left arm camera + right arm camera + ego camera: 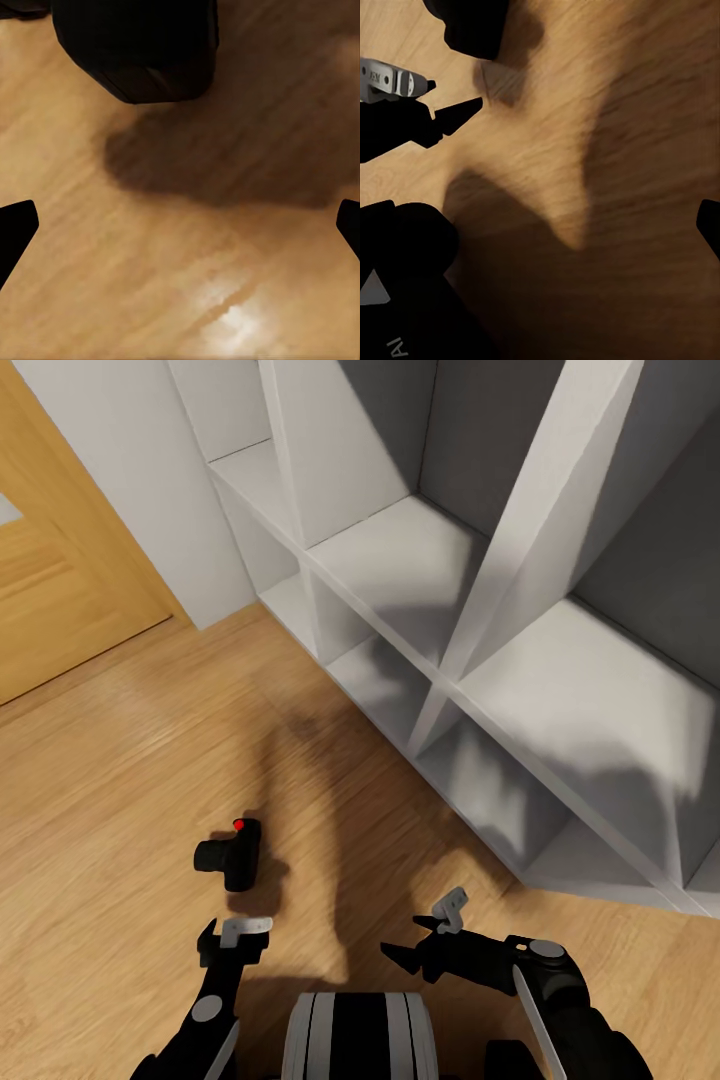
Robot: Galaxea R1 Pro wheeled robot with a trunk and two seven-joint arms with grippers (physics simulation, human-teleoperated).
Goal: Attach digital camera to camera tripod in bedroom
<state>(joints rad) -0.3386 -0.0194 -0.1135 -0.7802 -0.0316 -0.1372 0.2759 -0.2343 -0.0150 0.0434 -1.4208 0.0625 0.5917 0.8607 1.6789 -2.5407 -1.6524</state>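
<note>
The digital camera (232, 853), small and black with a red button on top, lies on the light wood floor just ahead of my left gripper (235, 945). That gripper is open and hangs low over the floor. In the left wrist view the camera (135, 45) sits beyond the spread fingertips (16, 231), with nothing between them. My right gripper (408, 940) is open and empty, off to the right of the camera. The right wrist view takes in the camera (472, 26) and the left gripper (412, 112). The camera tripod is out of view.
White cube shelves (470, 610) stand on the floor at the right, close to my right arm. A wooden door (60, 590) and a white wall (150, 480) are at the back left. Open floor (110, 780) spreads to the left.
</note>
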